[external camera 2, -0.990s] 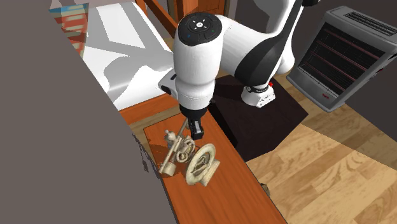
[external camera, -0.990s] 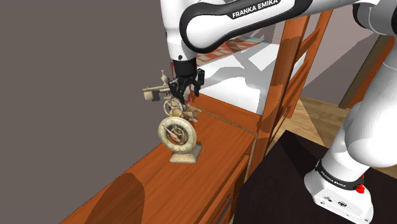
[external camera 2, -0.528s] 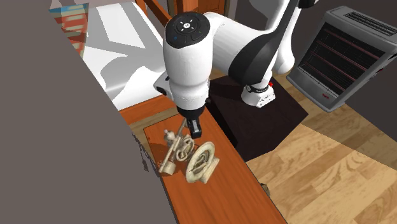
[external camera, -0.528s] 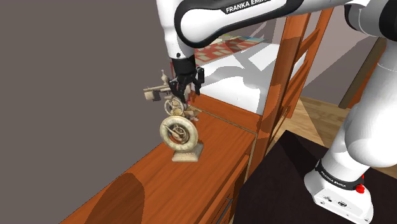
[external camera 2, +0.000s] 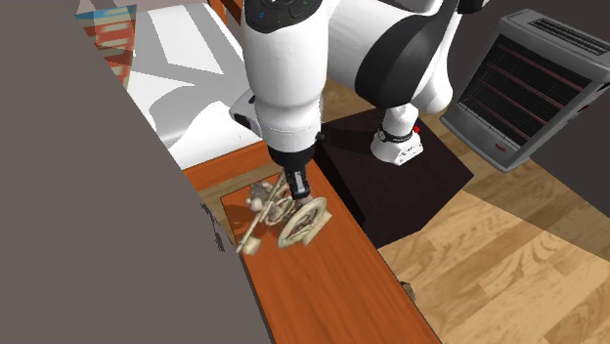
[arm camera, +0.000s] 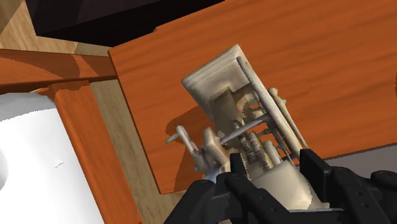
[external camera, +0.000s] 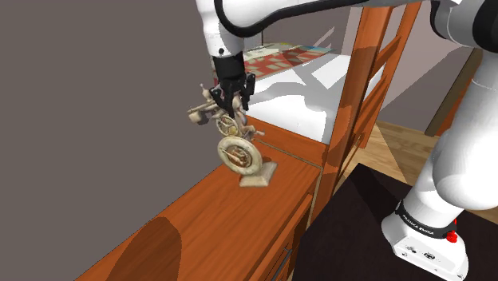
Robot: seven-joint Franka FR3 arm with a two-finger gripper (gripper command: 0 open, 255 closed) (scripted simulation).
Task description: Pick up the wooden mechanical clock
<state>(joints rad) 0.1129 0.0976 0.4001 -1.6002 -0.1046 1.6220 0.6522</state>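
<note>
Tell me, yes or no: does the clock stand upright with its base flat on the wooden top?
No, the clock hangs tilted in the gripper, its base angled off the wooden top.

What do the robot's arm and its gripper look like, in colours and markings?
The arm is made of rounded white links with dark joints. A black band near its base carries white FRANKA EMIKA lettering, with a small red dot below. The gripper is all black, with two fingers.

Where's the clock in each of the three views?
Shoulder view: clock at centre, tilted, above the wooden top.
Second exterior view: centre, under the white arm.
Wrist view: clasped by the fingers, wooden top behind.
Shared landmark: the wooden top.
</note>
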